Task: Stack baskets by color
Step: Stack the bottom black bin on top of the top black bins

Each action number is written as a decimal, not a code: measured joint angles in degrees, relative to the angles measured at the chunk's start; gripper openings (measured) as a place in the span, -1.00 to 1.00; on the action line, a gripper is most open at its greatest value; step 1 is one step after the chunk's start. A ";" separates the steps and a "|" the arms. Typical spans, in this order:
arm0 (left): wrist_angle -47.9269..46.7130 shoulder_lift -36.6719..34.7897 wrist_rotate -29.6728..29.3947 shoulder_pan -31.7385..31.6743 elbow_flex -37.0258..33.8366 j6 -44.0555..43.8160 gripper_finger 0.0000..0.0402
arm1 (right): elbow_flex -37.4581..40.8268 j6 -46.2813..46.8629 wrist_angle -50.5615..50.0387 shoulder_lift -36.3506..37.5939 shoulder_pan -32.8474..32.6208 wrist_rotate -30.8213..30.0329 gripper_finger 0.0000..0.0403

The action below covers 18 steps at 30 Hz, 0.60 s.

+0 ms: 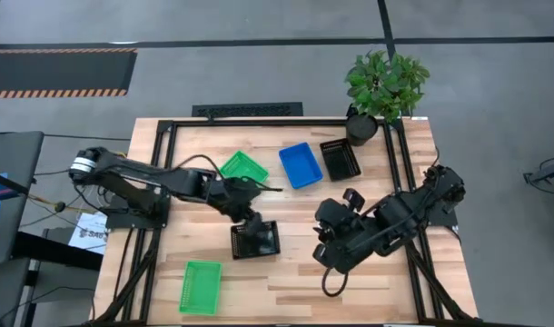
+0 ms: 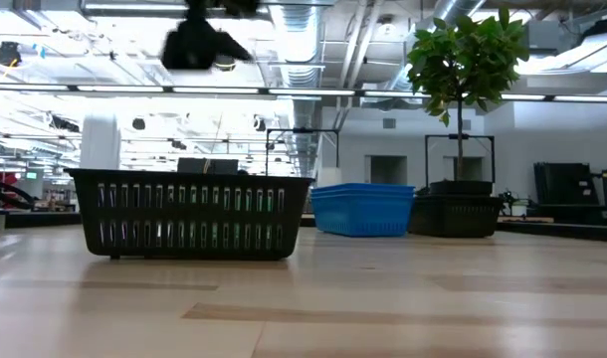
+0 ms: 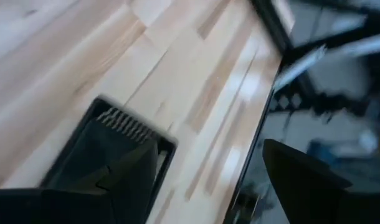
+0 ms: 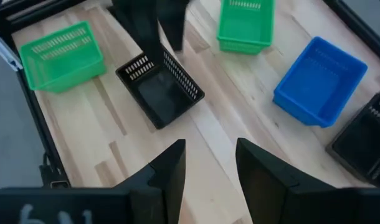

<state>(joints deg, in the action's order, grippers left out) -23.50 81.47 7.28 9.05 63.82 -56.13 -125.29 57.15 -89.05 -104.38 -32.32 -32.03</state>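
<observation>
Black mesh is the business of the moment: the left claw (image 1: pixel 255 221) hangs high above the rear edge of a black basket (image 1: pixel 255 240) lying near the middle of the bench (image 1: pixel 368 283), its fingers spread and holding nothing. Judging by that, the step in hand is either a release or an approach to this basket. The next move would call for closing on its rim and carrying it across to the other black basket (image 1: pixel 340 159), which sits at the back right beside the potted plant (image 1: pixel 384 86).

Colours remain scattered. One green basket (image 1: pixel 243 169) lies behind the left claw, another green basket (image 1: pixel 201 287) at the front left, well apart. A blue basket (image 1: pixel 301 164) sits just beside the far black one. No stack is plainly visible from above.

Stretched from the left edge, the left arm reaches high toward the centre. The right claw (image 1: pixel 334 253) waits at the front right with its fingers parted and empty, aimed toward the baskets.
</observation>
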 joint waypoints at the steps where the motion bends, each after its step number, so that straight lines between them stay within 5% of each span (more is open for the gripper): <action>1: -4.86 -1.05 0.08 0.21 2.01 1.58 0.39 | 0.00 -0.94 0.52 0.00 0.30 0.00 -0.20; 7: -27.92 -8.20 -10.77 2.34 13.64 5.92 0.39 | 0.00 -5.58 5.91 0.00 2.74 -1.98 -0.20; 18: -34.15 -24.69 -32.90 6.97 18.55 1.42 0.39 | -0.11 -27.31 28.26 -9.33 14.40 4.37 -0.20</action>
<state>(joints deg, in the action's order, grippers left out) -57.66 56.77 -25.62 16.02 82.37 -54.71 -125.40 29.84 -60.79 -113.70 -17.92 -27.66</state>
